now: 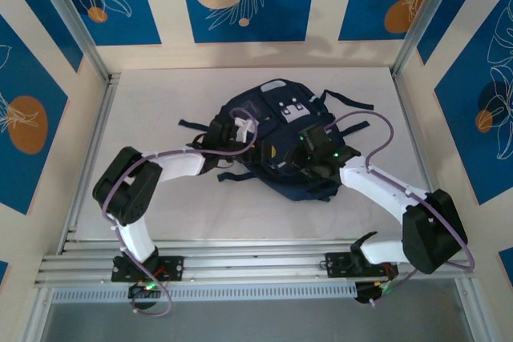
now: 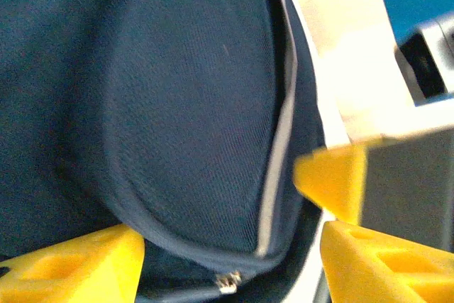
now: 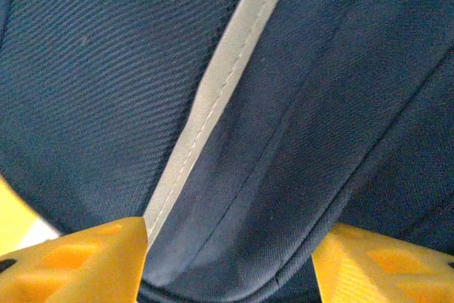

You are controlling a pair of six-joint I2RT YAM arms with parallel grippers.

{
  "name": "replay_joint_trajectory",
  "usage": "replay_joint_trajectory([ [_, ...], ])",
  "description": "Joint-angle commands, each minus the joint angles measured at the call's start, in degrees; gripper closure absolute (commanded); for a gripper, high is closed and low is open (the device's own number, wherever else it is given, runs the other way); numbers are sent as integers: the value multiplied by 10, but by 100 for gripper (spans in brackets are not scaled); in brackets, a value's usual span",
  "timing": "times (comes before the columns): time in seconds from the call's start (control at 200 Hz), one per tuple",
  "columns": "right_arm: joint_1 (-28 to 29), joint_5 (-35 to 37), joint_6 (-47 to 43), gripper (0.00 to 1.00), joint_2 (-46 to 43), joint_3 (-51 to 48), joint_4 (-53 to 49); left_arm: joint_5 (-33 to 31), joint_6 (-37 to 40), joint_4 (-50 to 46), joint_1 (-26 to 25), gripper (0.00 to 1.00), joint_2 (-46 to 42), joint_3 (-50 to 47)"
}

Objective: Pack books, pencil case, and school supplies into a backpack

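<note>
We see the backpack (image 1: 276, 130) lying around the middle of the tabletop (image 1: 160, 102), well clear of its left and right edges. Its white patches (image 1: 292, 107) face up on the half toward the far edge, and dark straps (image 1: 349, 102) trail out toward the far right corner and the left edge.

The left gripper (image 1: 240, 130) rests on the backpack's left side. In the left wrist view its (image 2: 230, 260) yellow fingers (image 2: 85, 264) stand wide apart. A rounded bulge of navy fabric sits between them, edged by the pale grey stripe (image 2: 280, 140), with a small metal zipper pull (image 2: 227, 282) low in the gap. The fabric meets the finger on the left of that picture, while a pale sliver separates it from the other finger, so we read this gripper as not clamped.

The right gripper (image 1: 317, 154) sits on the backpack's right side, toward the near edge. In the right wrist view its (image 3: 230, 246) fingers (image 3: 78, 260) also stand apart. Navy fabric with the grey stripe (image 3: 220, 83) fills the whole gap from one finger to the other. They are not yet pinching it
</note>
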Motion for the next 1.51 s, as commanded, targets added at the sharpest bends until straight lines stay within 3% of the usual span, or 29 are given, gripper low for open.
replay_joint_trajectory([
  [0.0,-36,2,-32,40,2,-9,31,55,-54,61,-38,35,19,-22],
  [0.32,-119,-27,-116,46,20,31,40,69,-110,91,-89,38,40,-4],
  [0.44,-112,-33,-117,46,-9,32,-2,28,-64,16,-81,37,9,12],
  [0.62,-61,-33,-98,48,-91,0,-59,-62,49,-174,-49,34,-41,37],
  [0.855,36,-46,-38,52,-135,-38,-46,-104,115,-268,10,31,-75,45],
  [1.06,112,-3,3,57,-65,-23,0,-121,127,-247,30,31,-41,94],
  [1.185,153,46,54,59,-18,-9,28,-100,122,-232,29,32,-6,132],
  [1.5,196,158,145,65,102,32,88,-69,98,-203,16,34,48,136],
])
